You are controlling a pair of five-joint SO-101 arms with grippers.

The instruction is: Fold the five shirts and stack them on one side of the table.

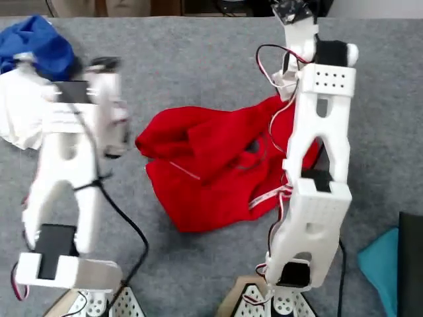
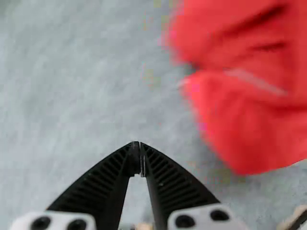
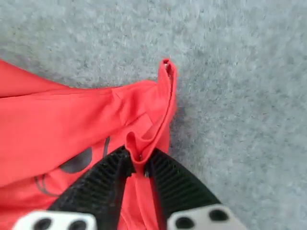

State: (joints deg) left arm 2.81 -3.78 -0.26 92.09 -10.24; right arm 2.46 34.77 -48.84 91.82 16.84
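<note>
Red shirt [image 1: 198,175] crumpled at centre, grey fuzzy tabletop [image 1: 198,59]

Black object [image 1: 411,261] at high view's edge

In the high view I lose the right part of the red shirt [image 1: 198,165] under my right arm [image 1: 320,165], my left arm [image 1: 99,112] is smeared around its wrist, and the white shirt [image 1: 20,112], blue shirt [image 1: 33,46] and teal cloth [image 1: 380,264] all run off the picture's edges. In the left wrist view the red shirt is a blur, cut off by the frame. In the right wrist view its pinched fold vanishes inside my right gripper [image 3: 138,160], and the rest runs out of frame.
</note>
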